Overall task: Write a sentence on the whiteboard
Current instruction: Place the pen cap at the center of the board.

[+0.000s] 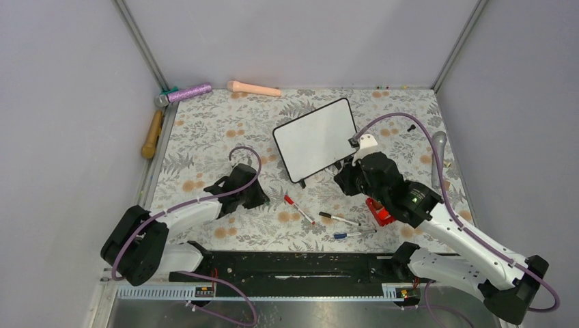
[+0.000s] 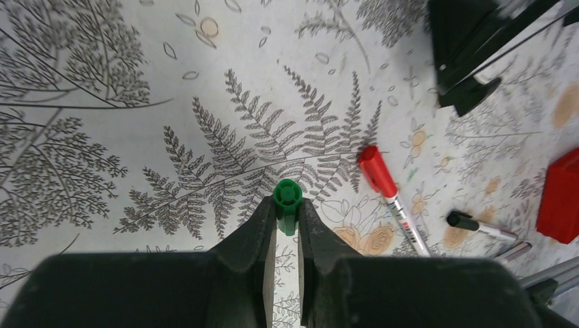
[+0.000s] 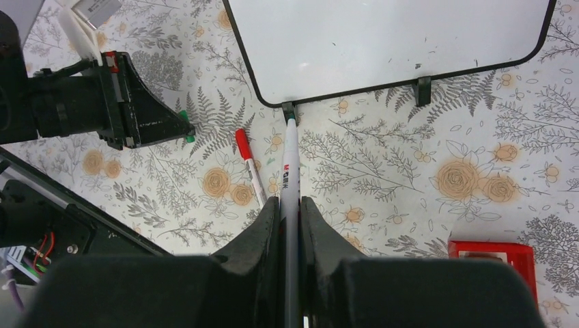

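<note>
- The whiteboard (image 1: pixel 315 139) sits skewed at the far centre of the floral tablecloth (image 1: pixel 205 137). No writing shows on its glossy face in the right wrist view.
- It looks light and stiff with a slick face. On its two small black feet (image 3: pixel 424 89) it may skate or rock under pen pressure. The thin black frame is the place to steady it, not the face.
- The right gripper (image 3: pixel 289 208), just near and right of the board, is clamped on a white-barrelled marker (image 3: pixel 290 160). The marker's tip points at the board's near-left foot.
- The marker is likely light, rigid and smooth. It could twist in the jaws if pressed hard.
- The left gripper (image 2: pixel 287 213), well to the left, is nearly closed, pinching a green cap (image 2: pixel 287 197).
- Loose between the arms lie a red-capped marker (image 1: pixel 298 208), a black-capped marker (image 1: pixel 338 219) and a red box (image 1: pixel 379 212).
</note>
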Robot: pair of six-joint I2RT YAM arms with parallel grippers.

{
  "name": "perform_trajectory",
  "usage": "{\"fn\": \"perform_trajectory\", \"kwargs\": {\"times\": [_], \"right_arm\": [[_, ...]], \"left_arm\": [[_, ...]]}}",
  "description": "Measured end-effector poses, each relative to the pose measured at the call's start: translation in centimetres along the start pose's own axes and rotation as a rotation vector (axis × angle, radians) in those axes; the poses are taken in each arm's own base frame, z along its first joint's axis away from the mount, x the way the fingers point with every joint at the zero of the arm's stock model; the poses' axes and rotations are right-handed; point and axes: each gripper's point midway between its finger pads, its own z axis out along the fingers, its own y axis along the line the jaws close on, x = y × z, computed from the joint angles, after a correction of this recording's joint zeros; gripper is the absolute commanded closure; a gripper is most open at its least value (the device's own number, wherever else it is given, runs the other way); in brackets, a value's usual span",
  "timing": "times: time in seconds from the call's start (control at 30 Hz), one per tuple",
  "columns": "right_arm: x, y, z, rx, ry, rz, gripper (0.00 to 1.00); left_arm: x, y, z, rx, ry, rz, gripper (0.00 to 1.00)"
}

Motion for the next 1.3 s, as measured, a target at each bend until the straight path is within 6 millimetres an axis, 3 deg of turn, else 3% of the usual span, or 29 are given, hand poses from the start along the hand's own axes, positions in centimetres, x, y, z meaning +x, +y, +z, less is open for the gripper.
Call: {"fn": "perform_trajectory", "kwargs": {"times": [0.1, 0.5, 0.67, 0.77, 0.9, 1.0, 1.3], "right_arm": [[0.0, 0.0, 0.2, 0.002, 0.017, -0.030, 1.00], [2.0, -0.8, 0.1, 0.054, 0.107, 0.006, 1.00], [1.4, -0.3, -0.2, 0.083, 0.150, 0.073, 1.00], [0.8, 0.0, -0.3, 0.093, 0.165, 0.091, 1.00], [1.0, 0.0, -0.3, 0.103, 0.178, 0.108, 1.00], [1.0, -0.3, -0.4, 0.118, 0.160, 0.150, 1.00], [2.3, -0.9, -1.0, 0.151, 0.169, 0.227, 1.00]], "left_arm": [[0.9, 0.2, 0.5, -0.004, 0.041, 0.006, 0.95], [1.3, -0.4, 0.3, 0.035, 0.063, 0.055, 0.80], [1.2, -0.6, 0.0, 0.050, 0.058, 0.073, 0.73], [1.2, -0.7, 0.0, 0.058, 0.063, 0.080, 0.60], [1.3, -2.0, -0.2, 0.130, 0.073, 0.104, 0.32], [1.4, -3.1, -0.8, 0.212, 0.058, 0.122, 0.04], [-0.9, -5.8, -5.4, 0.406, -0.121, 0.210, 0.01]]}}
